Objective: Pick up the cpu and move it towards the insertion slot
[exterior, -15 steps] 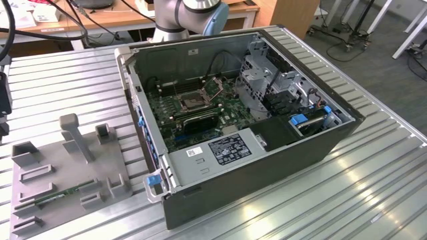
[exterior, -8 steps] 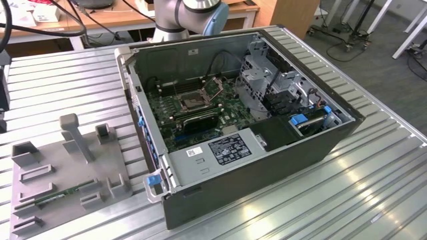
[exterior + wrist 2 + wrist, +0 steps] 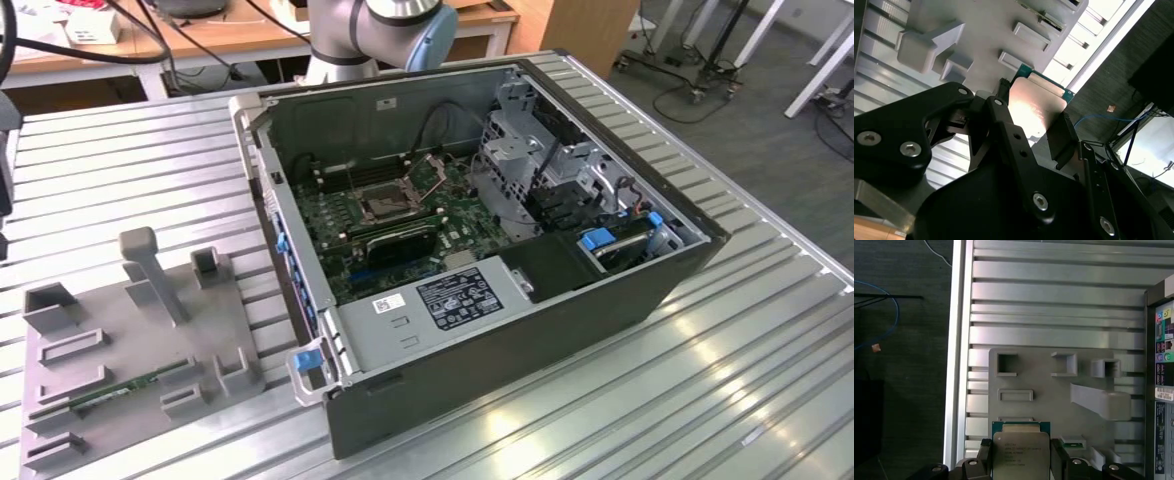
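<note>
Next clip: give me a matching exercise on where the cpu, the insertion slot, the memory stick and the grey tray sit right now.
Things:
1 cpu
2 insertion slot
3 memory stick
4 grey tray

Places:
A on the green board inside the open case
B on the slatted table beside the case
C between the fingers of the gripper
D lying on the grey tray

Pairs: 1-C, 2-A, 3-D, 4-B
</note>
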Robot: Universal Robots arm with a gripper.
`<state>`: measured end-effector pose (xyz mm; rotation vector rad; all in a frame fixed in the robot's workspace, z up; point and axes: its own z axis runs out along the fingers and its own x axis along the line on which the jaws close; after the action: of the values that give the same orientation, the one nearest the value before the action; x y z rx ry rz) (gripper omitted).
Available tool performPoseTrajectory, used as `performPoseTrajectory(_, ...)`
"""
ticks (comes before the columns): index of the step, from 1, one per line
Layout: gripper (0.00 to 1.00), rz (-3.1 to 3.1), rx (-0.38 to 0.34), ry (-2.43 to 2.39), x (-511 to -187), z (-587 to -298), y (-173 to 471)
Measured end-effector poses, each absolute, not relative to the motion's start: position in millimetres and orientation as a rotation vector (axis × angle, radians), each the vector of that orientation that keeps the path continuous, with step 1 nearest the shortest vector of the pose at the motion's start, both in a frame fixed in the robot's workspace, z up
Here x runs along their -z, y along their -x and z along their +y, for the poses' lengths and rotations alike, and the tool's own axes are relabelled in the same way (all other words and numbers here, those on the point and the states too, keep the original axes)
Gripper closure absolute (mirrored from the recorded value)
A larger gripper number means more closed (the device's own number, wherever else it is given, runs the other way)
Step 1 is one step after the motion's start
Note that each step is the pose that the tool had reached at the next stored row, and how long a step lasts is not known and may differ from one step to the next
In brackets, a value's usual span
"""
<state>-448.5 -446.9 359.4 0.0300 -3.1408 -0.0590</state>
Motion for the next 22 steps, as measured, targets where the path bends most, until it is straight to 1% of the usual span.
performPoseTrajectory(6, 0.45, -3.141, 0.059, -0.03, -366.1, -446.9, 448.5)
performPoseTrajectory(22, 0.45, -3.141, 0.059, -0.03, -367.2, -446.9, 444.5)
